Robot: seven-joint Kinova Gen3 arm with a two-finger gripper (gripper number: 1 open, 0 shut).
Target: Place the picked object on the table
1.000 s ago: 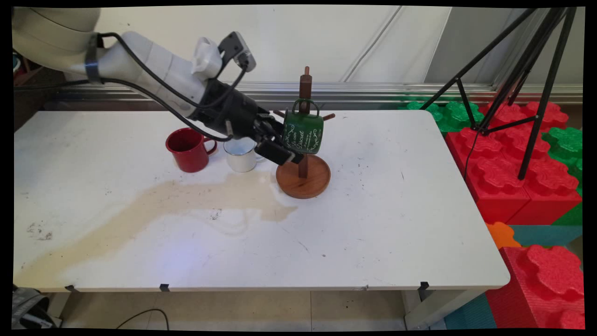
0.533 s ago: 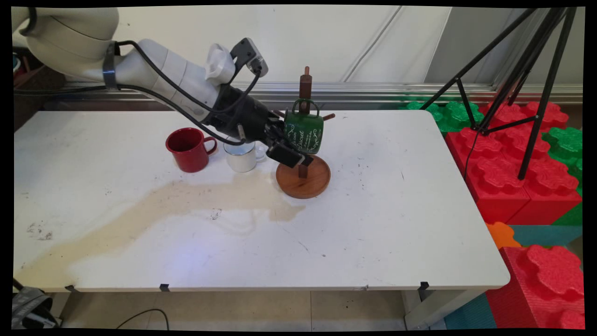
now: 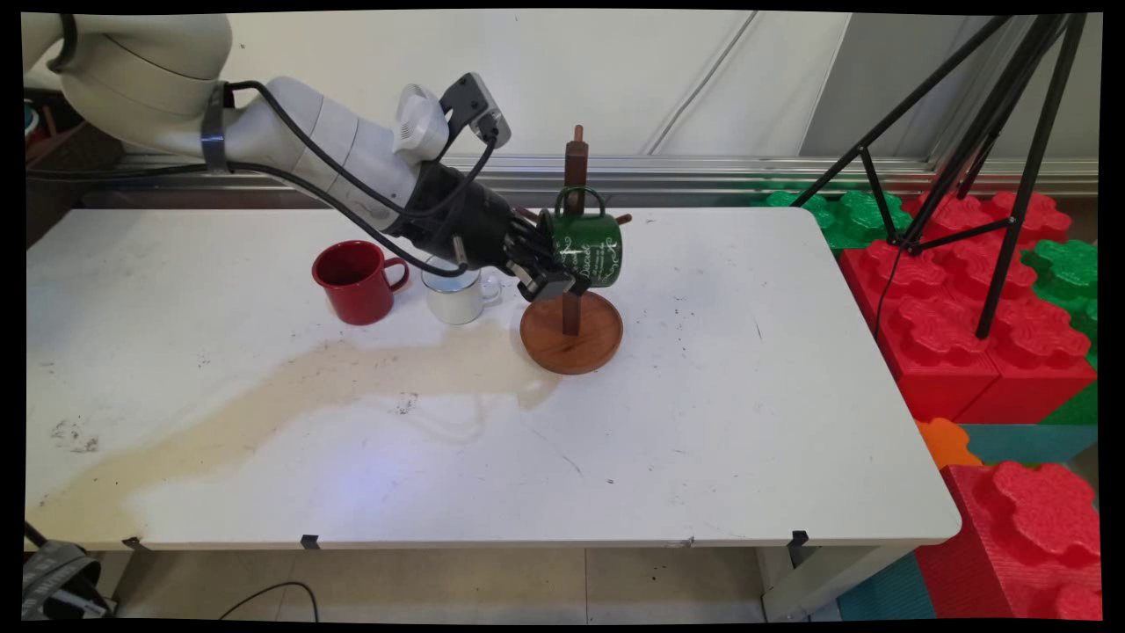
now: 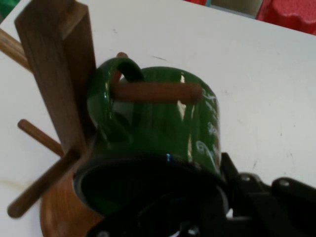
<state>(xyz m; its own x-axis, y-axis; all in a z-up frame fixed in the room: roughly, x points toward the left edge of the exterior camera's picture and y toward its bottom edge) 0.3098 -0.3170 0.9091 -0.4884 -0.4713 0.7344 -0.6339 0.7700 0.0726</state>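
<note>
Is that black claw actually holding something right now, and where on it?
Yes: the tool grips the green mug at its open rim; its handle hangs on a wooden peg.

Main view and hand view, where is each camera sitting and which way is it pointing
Main view: fixed above the white table's near side, facing the back wall; shows the white arm and black end effector.
Hand view: on the hand, looking along the end effector into the glossy green mug's mouth; black linkage shows at the bottom edge.
Shared: green mug hung by its handle on the brown wooden peg stand.
</note>
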